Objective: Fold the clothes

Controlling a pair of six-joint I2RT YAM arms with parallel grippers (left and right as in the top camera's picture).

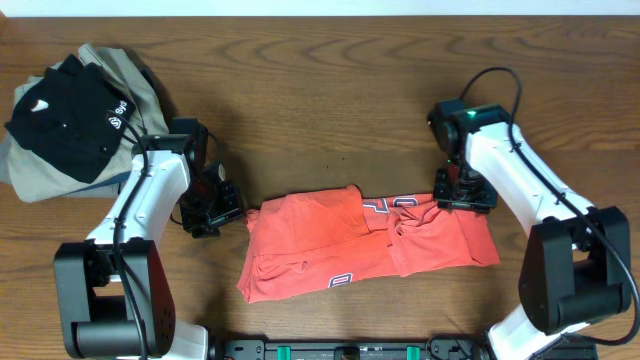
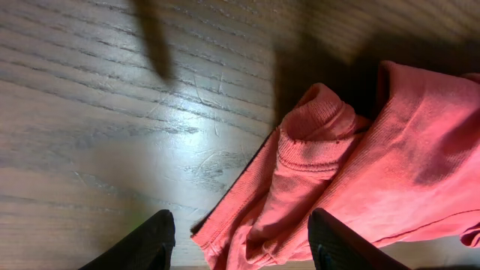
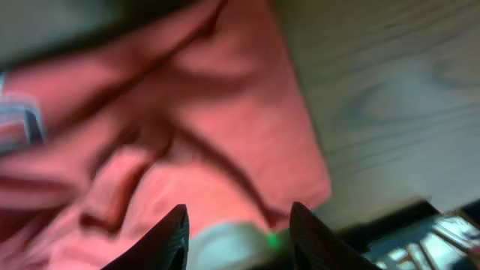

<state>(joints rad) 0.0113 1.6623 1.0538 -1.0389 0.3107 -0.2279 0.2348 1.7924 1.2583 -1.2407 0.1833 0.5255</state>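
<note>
Here, at the far-left corner of the table (image 1: 330, 90), a black garment (image 1: 65, 115) lies piled on a khaki garment (image 1: 40, 175), both well apart from the work and seemingly set aside so they don't get caught up in it.

Next comes the left gripper (image 1: 225, 208), low over the wood just beside the shirt's left end. Its wrist view shows the gripper (image 2: 244, 251) spread wide and holding nothing, with a ribbed, bunched edge of the shirt (image 2: 360, 172) lying between and ahead of its fingers (image 2: 154, 244). That looks like a line-up for pinching this end.

The shirt (image 1: 360, 245) lies across the middle of the table, near the near edge. It is a long, rumpled band with one layer already turned over another and bits of the print showing. I judge the fold partly done, the cloth gathered narrow so that the ends can be brought in.

The right gripper (image 1: 462, 192) sits at the shirt's far-right corner. Its blurred wrist view shows the gripper (image 3: 236, 225) parted and empty, directly over the shirt (image 3: 172, 127) close to its right edge. From there it could take the opposite end, so both arms could lift together.
</note>
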